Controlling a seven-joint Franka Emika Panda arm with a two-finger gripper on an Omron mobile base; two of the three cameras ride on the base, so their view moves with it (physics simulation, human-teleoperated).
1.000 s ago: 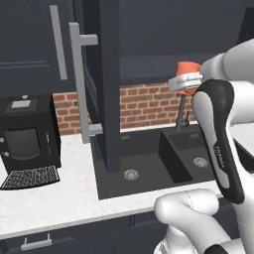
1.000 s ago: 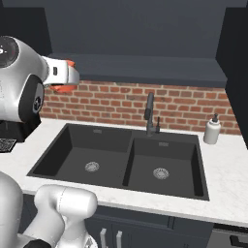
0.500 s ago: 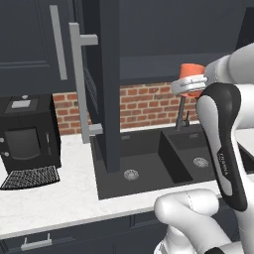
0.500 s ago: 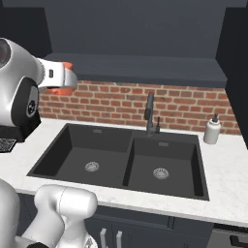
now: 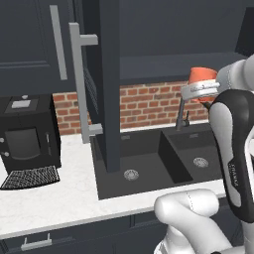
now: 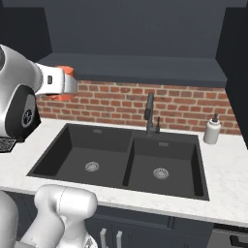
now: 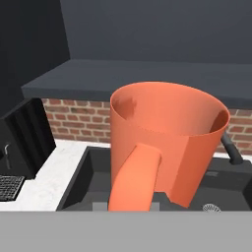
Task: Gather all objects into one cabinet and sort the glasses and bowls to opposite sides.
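My gripper (image 5: 200,85) is shut on the bright orange mug (image 5: 202,75), held up in the air above the sink, just below the open cabinet's shelf (image 6: 131,65). From the right base the mug (image 6: 65,73) shows partly behind the white hand, and the gripper (image 6: 64,85) sits at its side. Close up in the hand view, the mug (image 7: 172,133) stands upright with its handle (image 7: 135,177) facing the camera and hiding the fingertips. The grey-beige mug and the dark bowl are out of view.
The cabinet door (image 5: 106,84) stands open over the counter, its long handle (image 5: 79,84) sticking out. Below are a black double sink (image 6: 126,160), a faucet (image 6: 151,114) and a soap dispenser (image 6: 212,131). A coffee machine (image 5: 25,134) stands at the left.
The hand with the orange mug has drifted a little to the right in the left base view; the forearm has swung with it. The mug stays held.
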